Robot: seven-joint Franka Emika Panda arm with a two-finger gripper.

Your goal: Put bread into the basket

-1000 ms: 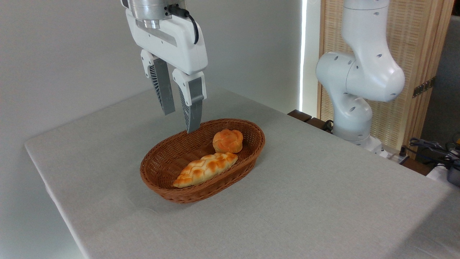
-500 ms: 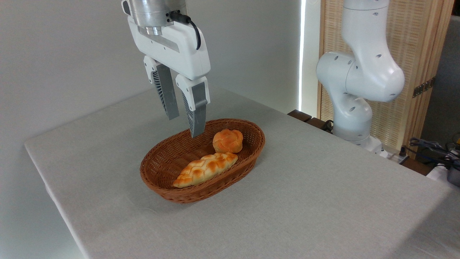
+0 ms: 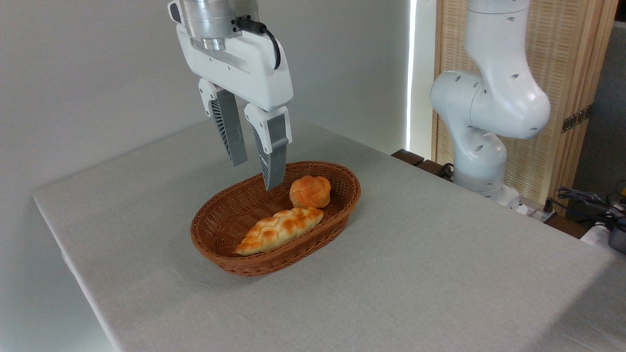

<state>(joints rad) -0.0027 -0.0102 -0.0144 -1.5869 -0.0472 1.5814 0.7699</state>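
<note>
hand (image 3: pixel 256 176) hangs parted and empty above basket (image 3: pixel 230 254).

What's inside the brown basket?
Two breads lie in the basket: a small round bun at the far right end and a long braided loaf along the near side. The basket floor under them is bare wicker. The gripper hangs open and empty above.

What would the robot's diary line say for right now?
end effector: open, empty, above basket's back rim | bun: in basket | braided loaf: in basket, beside bun
</note>
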